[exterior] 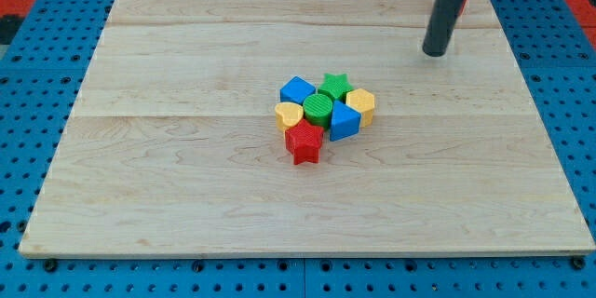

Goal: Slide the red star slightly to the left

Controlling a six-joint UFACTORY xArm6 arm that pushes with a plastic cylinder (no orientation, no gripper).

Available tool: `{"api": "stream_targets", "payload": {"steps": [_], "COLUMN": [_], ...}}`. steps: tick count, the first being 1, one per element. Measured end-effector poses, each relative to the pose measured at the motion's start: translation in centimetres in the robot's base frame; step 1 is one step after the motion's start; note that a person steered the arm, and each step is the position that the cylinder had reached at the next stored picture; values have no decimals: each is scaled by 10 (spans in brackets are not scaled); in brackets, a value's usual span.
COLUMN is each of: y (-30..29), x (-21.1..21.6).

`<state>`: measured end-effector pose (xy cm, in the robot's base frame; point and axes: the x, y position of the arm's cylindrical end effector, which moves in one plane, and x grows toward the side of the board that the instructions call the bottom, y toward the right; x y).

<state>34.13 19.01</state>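
Seven blocks are sitting bunched mid-board. Taking the green cylinder [318, 107] as the landmark and going left to right: yellow heart [288, 115] touching its left, blue cube [297, 90] up-left, red star [304, 142] just below it at the cluster's bottom edge, green star [335, 85] up-right, blue wedge-like block [344, 122] down-right, yellow hexagon [361, 106] at right. My tip [435, 53] is hovering well apart, up-right of the cylinder, touching nothing; it has no jaws and is holding nothing. Star's left looks free, so I'm likely needing to come round to its right side.
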Motion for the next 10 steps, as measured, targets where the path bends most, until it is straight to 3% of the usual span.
{"api": "stream_targets", "payload": {"steps": [4,6,8,10], "y": [5,18,-38,-54], "x": [6,66,117,149]}}
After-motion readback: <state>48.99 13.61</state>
